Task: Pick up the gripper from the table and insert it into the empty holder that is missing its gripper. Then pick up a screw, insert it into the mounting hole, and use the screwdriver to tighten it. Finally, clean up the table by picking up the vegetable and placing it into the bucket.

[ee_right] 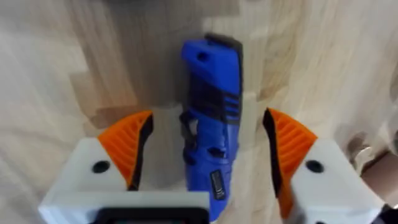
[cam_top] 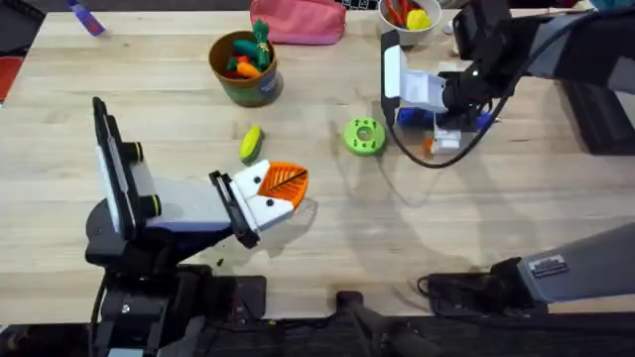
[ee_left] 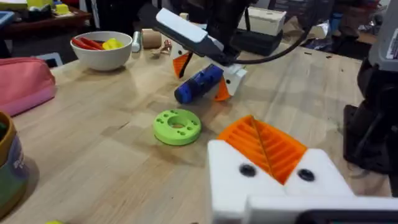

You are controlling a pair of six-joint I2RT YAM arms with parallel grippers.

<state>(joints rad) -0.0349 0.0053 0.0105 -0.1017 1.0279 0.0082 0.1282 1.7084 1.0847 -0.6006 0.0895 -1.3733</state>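
My right hand [ee_right: 205, 158] straddles the screwdriver [ee_right: 210, 118] right of the desk's [cam_top: 327, 238] middle, fingers apart. Left hand [cam_top: 278, 188] closed, empty, mid-desk.

The left arm lies low over the near left of the tabletop, its white end effector with orange ribbed pads [cam_top: 278, 188] reaching rightward toward the middle, the fingers drawn close together. The right arm reaches in from the right to the far right area, its white end effector with orange pads [cam_top: 444, 127] pointing down at the tabletop. Its fingers [ee_right: 127, 146] stand spread wide apart, one on either side of a blue body.
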